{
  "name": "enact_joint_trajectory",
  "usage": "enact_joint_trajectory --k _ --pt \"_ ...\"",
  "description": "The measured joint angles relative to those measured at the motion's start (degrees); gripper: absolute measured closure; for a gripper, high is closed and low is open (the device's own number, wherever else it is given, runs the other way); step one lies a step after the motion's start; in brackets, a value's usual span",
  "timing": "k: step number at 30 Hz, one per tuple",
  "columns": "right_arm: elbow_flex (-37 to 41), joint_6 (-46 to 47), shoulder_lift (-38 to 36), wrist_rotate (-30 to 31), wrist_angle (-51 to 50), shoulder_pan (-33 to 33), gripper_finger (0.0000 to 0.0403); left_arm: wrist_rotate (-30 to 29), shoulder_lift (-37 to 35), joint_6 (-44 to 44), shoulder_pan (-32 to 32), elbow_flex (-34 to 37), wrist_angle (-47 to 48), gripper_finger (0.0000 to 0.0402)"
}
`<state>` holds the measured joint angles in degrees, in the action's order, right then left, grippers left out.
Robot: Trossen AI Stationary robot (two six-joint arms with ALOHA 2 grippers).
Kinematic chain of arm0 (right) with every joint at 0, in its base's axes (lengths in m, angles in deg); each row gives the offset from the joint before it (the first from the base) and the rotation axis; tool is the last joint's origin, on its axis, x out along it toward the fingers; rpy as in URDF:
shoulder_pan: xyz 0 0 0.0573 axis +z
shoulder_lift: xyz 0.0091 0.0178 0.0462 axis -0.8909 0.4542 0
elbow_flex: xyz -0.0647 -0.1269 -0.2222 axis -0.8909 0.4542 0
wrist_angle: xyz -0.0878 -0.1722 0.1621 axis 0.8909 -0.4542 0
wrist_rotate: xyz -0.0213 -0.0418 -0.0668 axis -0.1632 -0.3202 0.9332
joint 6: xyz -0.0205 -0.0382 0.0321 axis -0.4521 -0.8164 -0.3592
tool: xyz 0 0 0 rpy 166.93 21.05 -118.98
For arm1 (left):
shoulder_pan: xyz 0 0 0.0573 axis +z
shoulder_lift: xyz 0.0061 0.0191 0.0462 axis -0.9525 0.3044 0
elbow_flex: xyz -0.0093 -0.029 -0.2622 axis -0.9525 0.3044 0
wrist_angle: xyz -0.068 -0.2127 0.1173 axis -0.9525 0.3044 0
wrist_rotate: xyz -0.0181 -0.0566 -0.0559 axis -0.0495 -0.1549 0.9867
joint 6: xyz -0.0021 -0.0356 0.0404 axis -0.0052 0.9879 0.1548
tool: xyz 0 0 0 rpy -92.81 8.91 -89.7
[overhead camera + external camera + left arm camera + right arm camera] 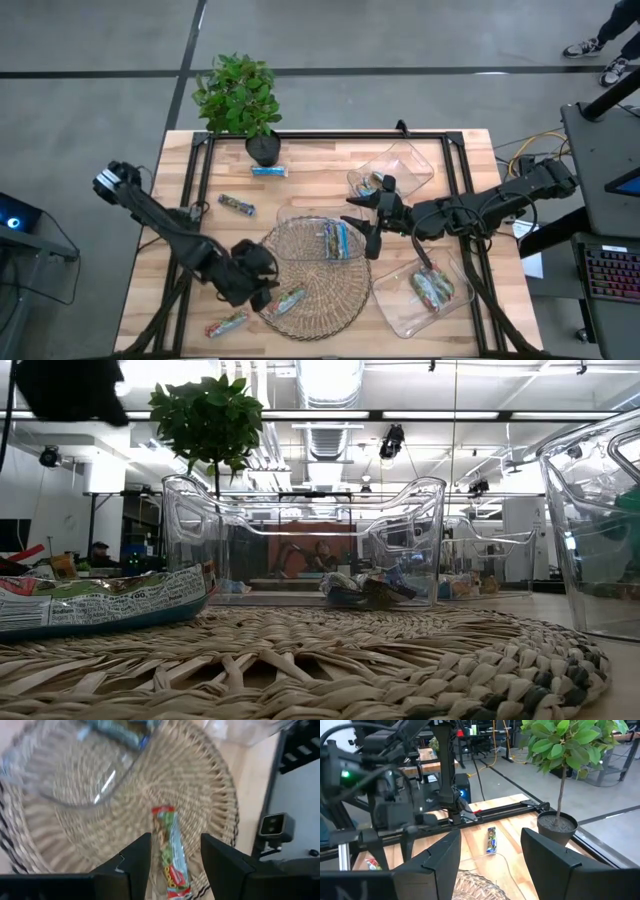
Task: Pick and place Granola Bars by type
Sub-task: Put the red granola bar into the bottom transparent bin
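two arms reaching inward, both pincers parted

the left arm runs from its base at the desk's left edge diagonally toward the near middle, elbow low, wrist bent downward. its left pincer (pixel 268 290) hangs well above the surface, its fingers (pixel 134 862) parted with a clear gap between them and nothing clamped. the right arm stretches nearly level from the right side toward the centre, forearm long and straight. its right pincer (pixel 365 222) points left, fingers (pixel 442 857) spread apart and holding nothing.

red-green granola bar (pixel 170 851) lies on wicker mat (pixel 200 780) between parted fingers (pixel 137 860).
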<state>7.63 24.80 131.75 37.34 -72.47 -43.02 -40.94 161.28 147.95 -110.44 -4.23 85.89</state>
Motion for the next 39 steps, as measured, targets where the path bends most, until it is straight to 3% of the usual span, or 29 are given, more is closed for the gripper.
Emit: enact_joint_trajectory --k 5,16,39 --pt "0.00 -0.69 -0.04 0.00 -0.02 0.00 0.0206 1.65 3.29 3.00 -0.58 0.02 -0.90 0.0236" --pt "0.00 -1.20 -0.07 -0.04 -0.28 0.00 0.0206 3.13 7.88 8.79 -2.64 0.02 -2.67 0.0153" --pt "0.00 -2.61 -0.73 -1.68 -0.40 0.00 0.0206 7.48 20.71 18.80 -3.25 0.17 -8.10 0.0152"
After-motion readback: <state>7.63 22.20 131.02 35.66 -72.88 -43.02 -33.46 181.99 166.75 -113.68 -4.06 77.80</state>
